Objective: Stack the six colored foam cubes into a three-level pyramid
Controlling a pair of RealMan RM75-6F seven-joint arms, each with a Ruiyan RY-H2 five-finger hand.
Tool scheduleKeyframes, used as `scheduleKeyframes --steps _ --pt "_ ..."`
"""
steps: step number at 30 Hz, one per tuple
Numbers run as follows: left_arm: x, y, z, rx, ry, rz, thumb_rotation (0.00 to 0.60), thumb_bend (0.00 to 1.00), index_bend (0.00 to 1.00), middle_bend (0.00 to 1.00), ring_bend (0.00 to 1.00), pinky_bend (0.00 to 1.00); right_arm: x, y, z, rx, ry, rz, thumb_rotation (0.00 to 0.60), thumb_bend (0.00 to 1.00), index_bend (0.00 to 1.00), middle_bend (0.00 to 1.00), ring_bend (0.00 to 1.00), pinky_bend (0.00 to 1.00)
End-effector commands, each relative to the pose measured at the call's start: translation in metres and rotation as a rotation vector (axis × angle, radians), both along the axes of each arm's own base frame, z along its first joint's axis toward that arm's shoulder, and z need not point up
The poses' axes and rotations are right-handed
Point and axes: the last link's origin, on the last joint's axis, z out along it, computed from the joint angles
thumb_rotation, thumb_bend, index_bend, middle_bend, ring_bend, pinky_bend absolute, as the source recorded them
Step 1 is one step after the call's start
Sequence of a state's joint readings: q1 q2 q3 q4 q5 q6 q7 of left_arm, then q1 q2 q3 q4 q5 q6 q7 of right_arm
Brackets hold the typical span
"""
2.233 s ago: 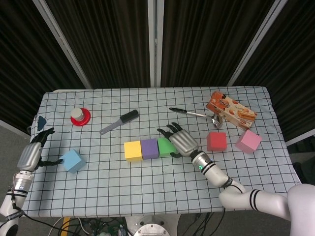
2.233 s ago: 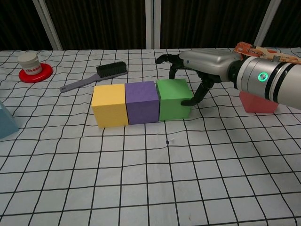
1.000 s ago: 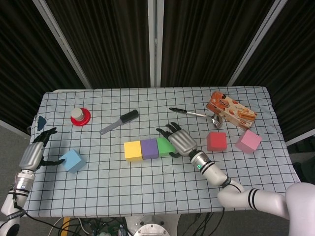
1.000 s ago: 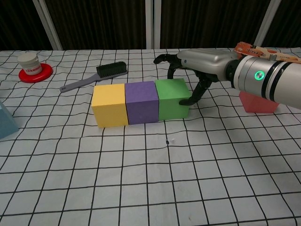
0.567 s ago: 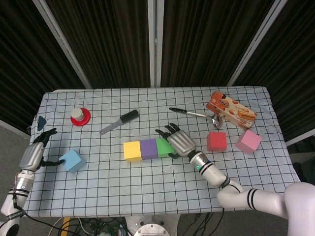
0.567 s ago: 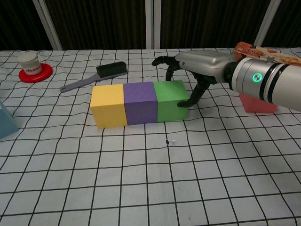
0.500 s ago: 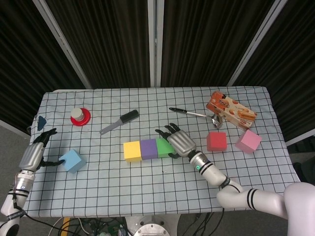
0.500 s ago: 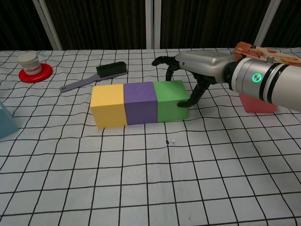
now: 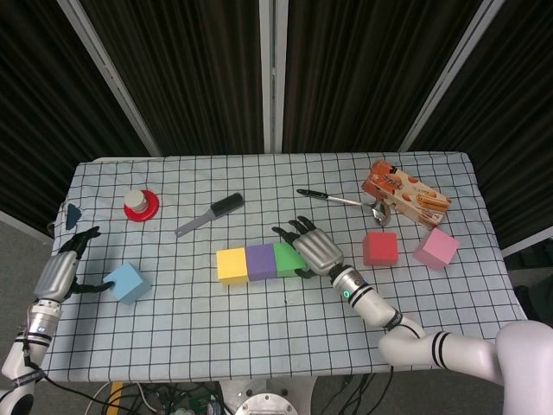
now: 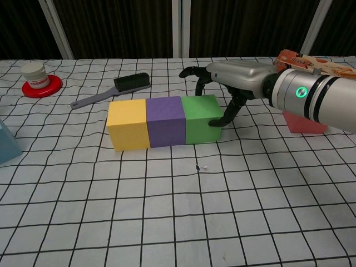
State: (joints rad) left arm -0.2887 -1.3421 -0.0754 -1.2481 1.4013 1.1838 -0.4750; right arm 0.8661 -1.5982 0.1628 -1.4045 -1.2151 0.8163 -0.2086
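Yellow point(image 9: 232, 265), purple point(image 9: 260, 261) and green point(image 9: 288, 258) cubes stand in a tight row at mid-table; the chest view shows the same yellow point(image 10: 127, 125), purple point(image 10: 165, 121) and green point(image 10: 201, 118) faces flush. My right hand point(image 9: 314, 248) arches over the green cube's right end, fingers spread behind it and thumb point(image 10: 222, 118) at its front face, holding nothing. A red cube point(image 9: 379, 248) and a pink cube point(image 9: 435, 248) lie to the right. My left hand point(image 9: 59, 270) hovers open just left of the blue cube point(image 9: 126, 282).
A brush point(image 9: 210, 214) lies behind the row, a white jar on a red lid point(image 9: 140, 204) at the far left. A spoon point(image 9: 337, 200) and a snack box point(image 9: 405, 194) sit at the back right. The table's left edge is near the left hand.
My right hand has nudged the green cube leftward, closing it flush against the purple cube and squaring the row. The left hand and blue cube have stayed put.
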Motion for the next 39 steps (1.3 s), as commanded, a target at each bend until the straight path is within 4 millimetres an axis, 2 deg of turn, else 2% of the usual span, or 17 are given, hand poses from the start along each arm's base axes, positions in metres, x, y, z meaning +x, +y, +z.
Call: scheduleKeyframes --steps 1,4,7,13,15,19,24,29,34,39 --pt "0.000 0.000 0.000 0.000 0.000 0.000 0.600 0.02 0.06 0.12 0.06 0.12 0.000 0.000 0.001 0.006 -0.002 0.000 0.600 0.11 0.00 0.21 0.00 0.00" --pt "0.000 0.000 0.000 0.001 -0.001 0.000 0.600 0.02 0.06 0.12 0.06 0.12 0.000 0.000 0.001 0.012 -0.001 0.001 0.600 0.09 0.00 0.13 0.00 0.00" --pt "0.000 0.000 0.001 0.001 -0.001 0.001 0.600 0.02 0.06 0.12 0.06 0.12 0.000 0.000 0.001 0.018 -0.001 0.000 0.600 0.07 0.00 0.09 0.00 0.00" --pt "0.000 0.000 0.001 0.000 0.000 0.000 0.600 0.02 0.06 0.12 0.06 0.12 0.001 0.000 0.004 0.020 -0.015 -0.002 0.600 0.06 0.00 0.08 0.00 0.00" --pt "0.001 0.000 0.002 0.002 0.000 -0.004 0.600 0.02 0.06 0.12 0.06 0.12 0.004 -0.001 0.010 0.014 -0.034 -0.005 0.600 0.06 0.00 0.07 0.00 0.00" --pt "0.005 -0.001 0.005 0.014 -0.008 -0.020 0.600 0.02 0.06 0.12 0.06 0.12 0.007 -0.011 0.038 -0.048 -0.055 0.005 0.600 0.06 0.00 0.08 0.00 0.00" --pt "0.013 -0.002 0.009 0.024 -0.029 -0.045 0.600 0.02 0.06 0.12 0.06 0.12 0.000 -0.024 0.085 -0.116 -0.083 -0.040 0.600 0.06 0.00 0.09 0.00 0.00" --pt "0.022 -0.006 0.008 0.011 -0.042 -0.062 0.600 0.02 0.06 0.12 0.06 0.12 -0.026 -0.026 0.123 -0.190 -0.072 -0.117 0.600 0.06 0.00 0.11 0.00 0.00" --pt "0.027 -0.006 0.003 -0.003 -0.053 -0.065 0.600 0.02 0.06 0.12 0.06 0.12 -0.059 -0.018 0.144 -0.222 -0.041 -0.205 0.600 0.06 0.00 0.13 0.00 0.00" --pt "0.031 -0.004 -0.004 -0.026 -0.046 -0.072 0.600 0.02 0.06 0.12 0.06 0.12 -0.091 -0.001 0.156 -0.207 0.008 -0.285 0.600 0.06 0.00 0.17 0.00 0.00"
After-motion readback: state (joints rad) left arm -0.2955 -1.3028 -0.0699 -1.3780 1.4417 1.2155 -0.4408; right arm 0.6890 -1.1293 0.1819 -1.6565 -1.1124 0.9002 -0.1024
